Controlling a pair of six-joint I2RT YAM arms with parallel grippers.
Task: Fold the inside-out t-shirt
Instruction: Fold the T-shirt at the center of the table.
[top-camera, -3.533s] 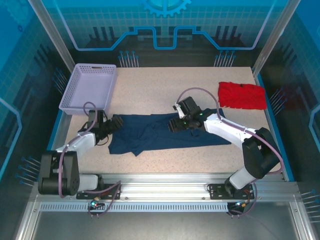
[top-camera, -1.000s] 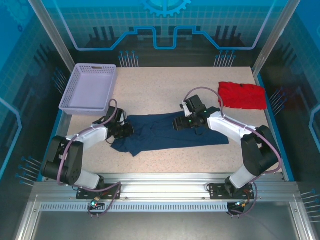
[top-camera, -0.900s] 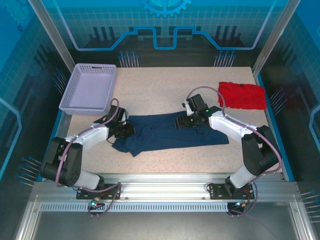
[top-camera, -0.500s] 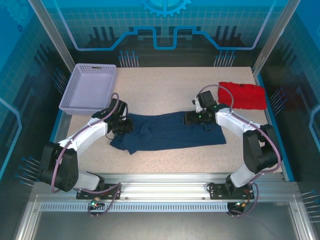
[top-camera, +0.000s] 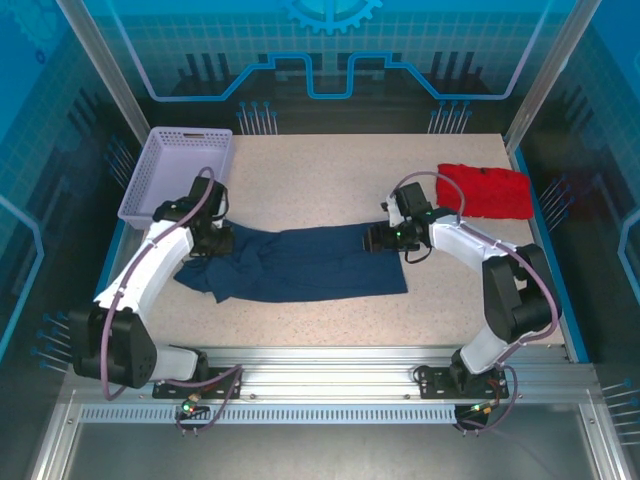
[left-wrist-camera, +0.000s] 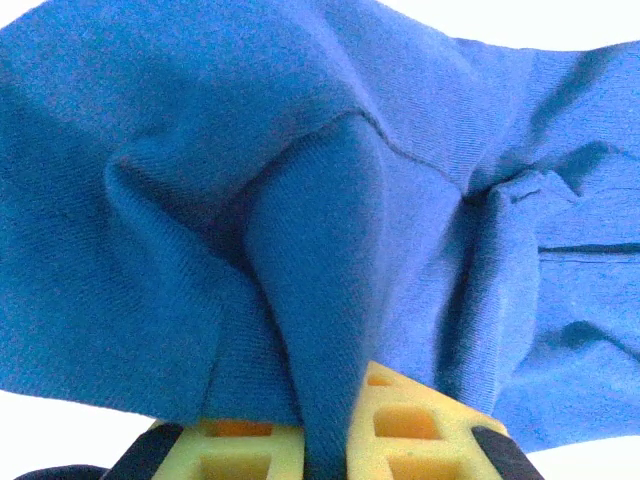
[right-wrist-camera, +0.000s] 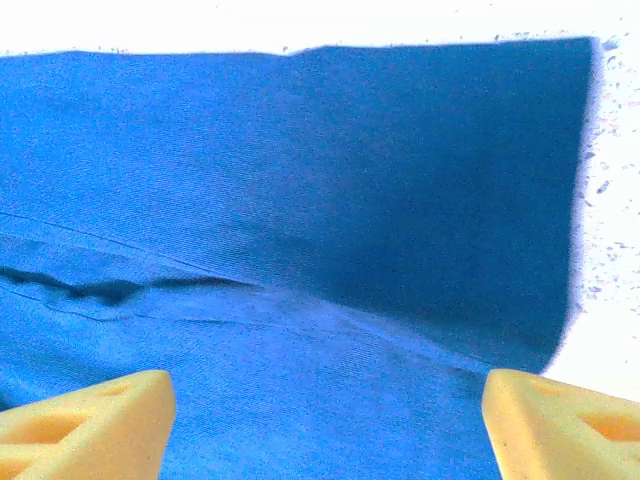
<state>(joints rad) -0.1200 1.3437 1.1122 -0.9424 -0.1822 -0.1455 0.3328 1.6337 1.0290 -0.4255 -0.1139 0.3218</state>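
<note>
Our left gripper (top-camera: 207, 243), pinching a fold of the dark navy blue cloth t-shirt (top-camera: 300, 272), has swung out from over the shirt's left part toward the lavender plastic basket (top-camera: 180, 175). The shirt has slid left with it. Its left end now lies nearer the table's left edge, and its right end has drawn away from the bright red folded garment (top-camera: 485, 190). Our right gripper (top-camera: 380, 238) has shifted right and now sits at the shirt's far right corner.

One dark navy t-shirt (top-camera: 300, 275) is counted, and one red garment (top-camera: 485, 190), apparently a single folded piece. One lavender basket (top-camera: 180, 175) is seen on one table (top-camera: 330, 180). Two grippers are counted, the left gripper (top-camera: 207, 240) and the right gripper (top-camera: 377, 238), with two yellow fingers (right-wrist-camera: 90, 415) each
</note>
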